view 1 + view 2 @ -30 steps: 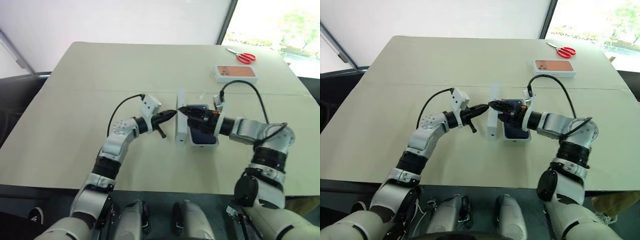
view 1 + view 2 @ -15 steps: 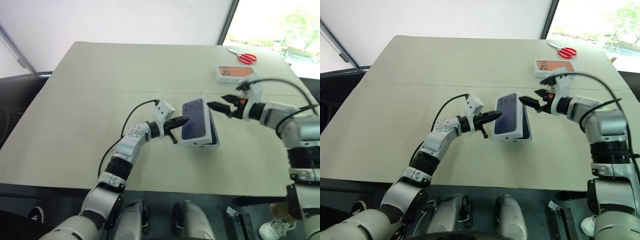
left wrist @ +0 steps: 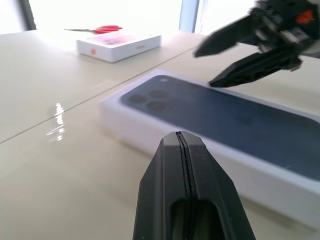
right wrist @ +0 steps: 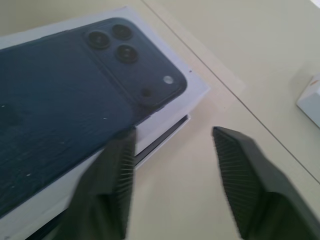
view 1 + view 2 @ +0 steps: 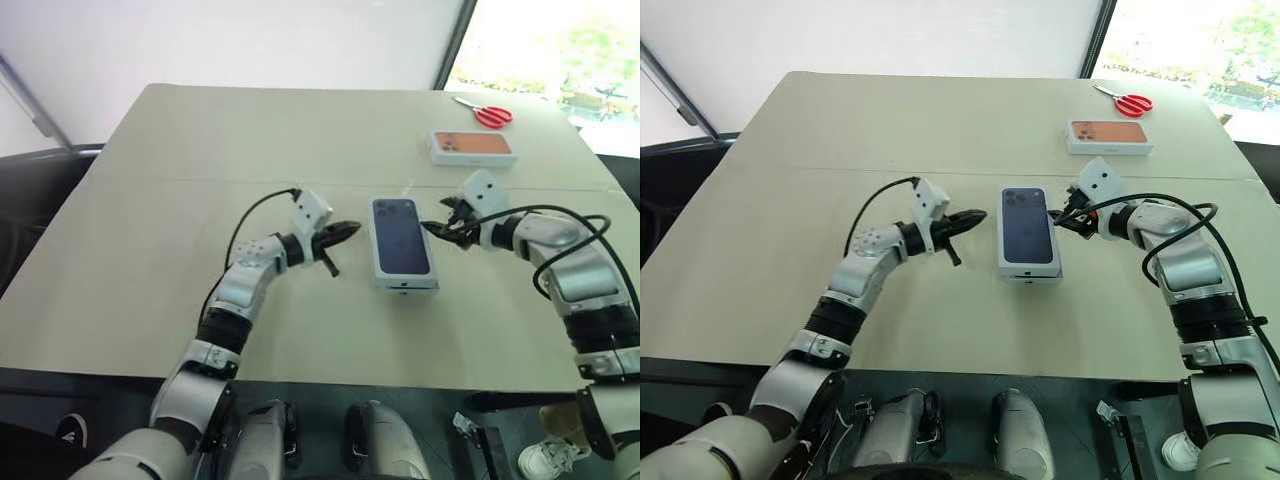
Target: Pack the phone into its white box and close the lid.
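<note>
1. Left eye view: the lid [image 5: 401, 236], its top printed with a dark navy phone, is seen lying flat near the middle of the table [image 5: 200, 150]. The phone itself is judged to lie beneath it.
2. At one corner, in the right wrist view, a dark slit is shown between the lid and the white box [image 4: 165, 136] under it. The lid is therefore judged not quite seated.
3. The left gripper [image 5: 345, 229] is held at 9 o'clock of the lid, just beside it. It is clenched on nothing, with its tip aimed at the side wall.
4. The right gripper [image 5: 430, 229] is held at 3 o'clock, partly open and closing. One of its fingers [image 4: 107, 190] is placed over the lid's edge and the other clear of it.
5. The closing step is judged to be nearly done. A light downward press on the raised corner is called for next, with the box steadied from the opposite side.
6. A pale, matt tabletop crossed by one seam is shown. A box picturing an orange phone [image 5: 472, 146] lies at 1 o'clock, with red scissors [image 5: 490, 115] beyond it.
7. A white wall is seen behind the table, and a bright window at 1 o'clock.
</note>
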Motion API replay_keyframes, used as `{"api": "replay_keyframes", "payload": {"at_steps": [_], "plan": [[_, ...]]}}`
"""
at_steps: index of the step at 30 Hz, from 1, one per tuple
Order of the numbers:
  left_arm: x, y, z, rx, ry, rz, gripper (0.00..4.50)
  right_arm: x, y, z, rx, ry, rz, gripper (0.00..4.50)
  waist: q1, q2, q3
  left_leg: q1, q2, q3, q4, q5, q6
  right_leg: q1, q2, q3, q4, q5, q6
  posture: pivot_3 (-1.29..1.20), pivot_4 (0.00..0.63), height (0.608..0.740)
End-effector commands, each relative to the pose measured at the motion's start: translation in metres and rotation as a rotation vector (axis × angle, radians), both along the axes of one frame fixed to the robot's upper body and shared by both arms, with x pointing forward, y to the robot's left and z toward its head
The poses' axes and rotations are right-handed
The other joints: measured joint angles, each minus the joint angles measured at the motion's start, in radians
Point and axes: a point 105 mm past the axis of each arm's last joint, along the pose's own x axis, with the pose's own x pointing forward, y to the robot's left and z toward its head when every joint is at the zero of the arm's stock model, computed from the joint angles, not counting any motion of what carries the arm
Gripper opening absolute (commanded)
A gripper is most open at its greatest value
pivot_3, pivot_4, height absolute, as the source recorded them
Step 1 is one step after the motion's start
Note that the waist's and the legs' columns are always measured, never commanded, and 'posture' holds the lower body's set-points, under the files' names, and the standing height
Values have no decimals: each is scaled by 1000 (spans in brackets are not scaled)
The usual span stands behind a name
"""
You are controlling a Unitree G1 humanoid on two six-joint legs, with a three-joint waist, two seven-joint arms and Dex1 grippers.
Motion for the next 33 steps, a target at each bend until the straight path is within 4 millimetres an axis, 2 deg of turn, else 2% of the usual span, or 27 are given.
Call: {"api": "replay_keyframes", "payload": {"at_steps": [1,6,13,16,20,24,28,33], "plan": [[3,2,5,-30,12,16,0,2,-5,10,-1,-36,-14,536,2,0,0,0,0,0,0,0,0,0,0,0,0,0,0,0,150,738],[0,-8,-15,-7,101,-8,0,6,-10,13,-43,-54,-23,536,1,0,0,0,0,0,0,0,0,0,0,0,0,0,0,0,150,738],[-4,-32,-18,3,126,-57,0,1,-18,6,-93,-28,-5,536,-2,0,0,0,0,0,0,0,0,0,0,0,0,0,0,0,150,738],[-4,-35,-19,4,120,-64,0,-1,-15,7,-112,-40,23,536,-3,0,0,0,0,0,0,0,0,0,1,0,0,0,0,0,150,738],[-8,-44,-28,27,153,-100,0,-9,-2,6,-86,-16,84,536,-3,0,0,0,0,0,0,0,0,0,1,0,0,0,0,0,150,738],[-8,-48,-21,3,152,-109,0,-15,5,7,-89,-20,127,536,-2,0,0,0,0,0,0,0,0,0,0,0,0,0,0,0,150,738],[-9,-52,-12,-12,129,-124,0,-17,-1,5,-111,-6,116,536,-1,0,0,0,0,0,1,0,0,1,0,0,0,0,0,0,150,738],[-14,-58,-8,-9,109,-144,0,-22,2,2,-109,15,149,536,-2,0,0,1,0,0,1,0,0,1,0,0,0,0,0,0,150,738]]}}
